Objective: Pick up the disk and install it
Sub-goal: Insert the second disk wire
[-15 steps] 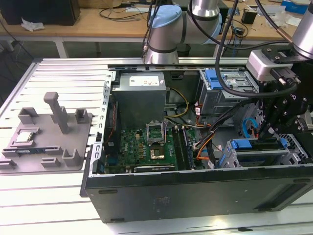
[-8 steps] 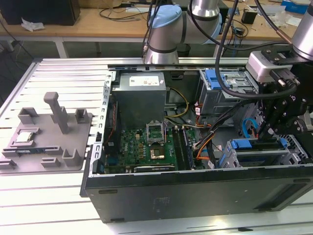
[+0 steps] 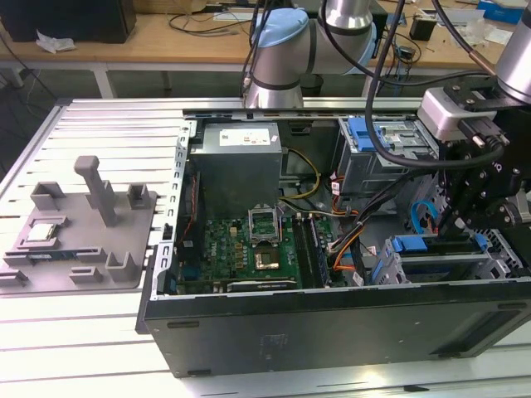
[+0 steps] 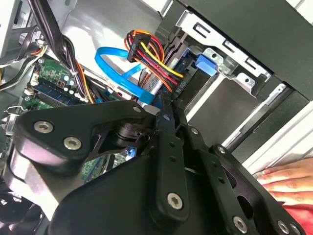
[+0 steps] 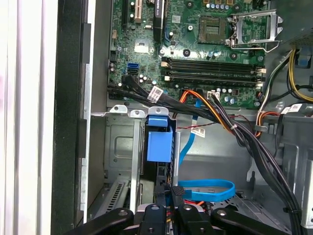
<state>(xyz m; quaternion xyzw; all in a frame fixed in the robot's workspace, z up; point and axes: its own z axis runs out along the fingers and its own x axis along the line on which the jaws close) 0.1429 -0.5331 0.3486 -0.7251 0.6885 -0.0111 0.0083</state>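
Now the gripper [image 5: 166,208] sits low in the case's drive bay, its fingers pressed onto what looks like the disk [image 5: 161,183], standing on edge in the cage [image 5: 120,142] under the blue latch [image 5: 160,139]. Keeping it square to the rails and pushing gently seems wise, with cables [image 5: 205,188] crowding close.

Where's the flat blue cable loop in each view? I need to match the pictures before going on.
Exterior view: flat blue cable loop inside the case toward the exterior view's right, next to the black arm hardware.
Second wrist view: loop beside the red-yellow-black wire bundle.
First wrist view: loop lying on the case floor, near the blue tab.
Shared landmark: green motherboard.
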